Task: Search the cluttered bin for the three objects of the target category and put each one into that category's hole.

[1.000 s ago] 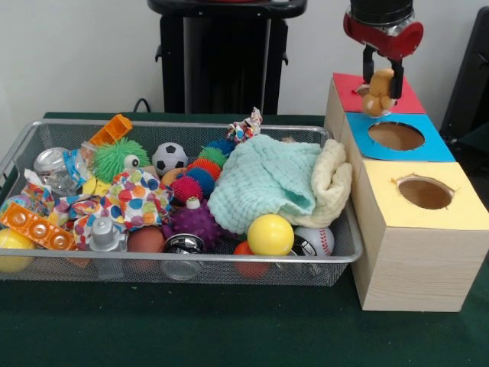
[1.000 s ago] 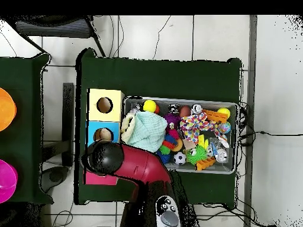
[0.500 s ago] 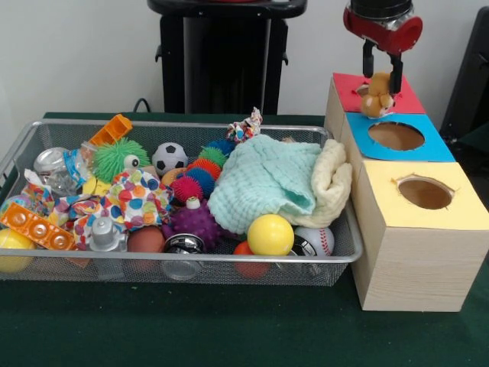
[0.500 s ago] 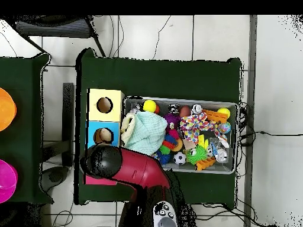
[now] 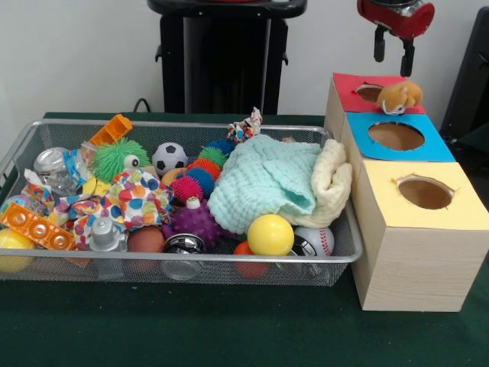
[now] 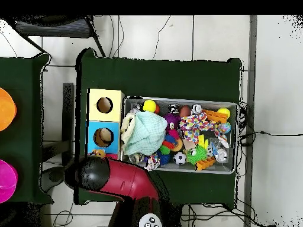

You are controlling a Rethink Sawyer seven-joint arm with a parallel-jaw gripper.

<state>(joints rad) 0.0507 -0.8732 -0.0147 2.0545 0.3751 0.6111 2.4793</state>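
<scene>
A small orange-tan plush toy (image 5: 399, 97) lies on the red panel (image 5: 409, 103) of the wood-grain box, at the right rim of its round hole (image 5: 370, 92). It also shows in the overhead view (image 6: 97, 153). My gripper (image 5: 393, 65) hangs open and empty above the toy, near the top edge. The wire mesh bin (image 5: 183, 125) is full of toys. A pale cream soft thing (image 5: 330, 180) lies at its right end. No tiger-striped toy shows. In the overhead view my arm (image 6: 118, 180) covers most of the red panel.
A mint cloth (image 5: 263, 180) covers the bin's right half. Spiky balls (image 5: 197, 222), a yellow ball (image 5: 270, 234) and a soccer ball (image 5: 169, 157) lie around it. The blue-panelled hole (image 5: 396, 135) and yellow-panelled hole (image 5: 425, 193) sit nearer the camera. The black pedestal (image 5: 225, 57) stands behind the bin.
My gripper carried the plush toy over the red panel, let it go and rose. The toy now rests on the panel at the hole's edge.
</scene>
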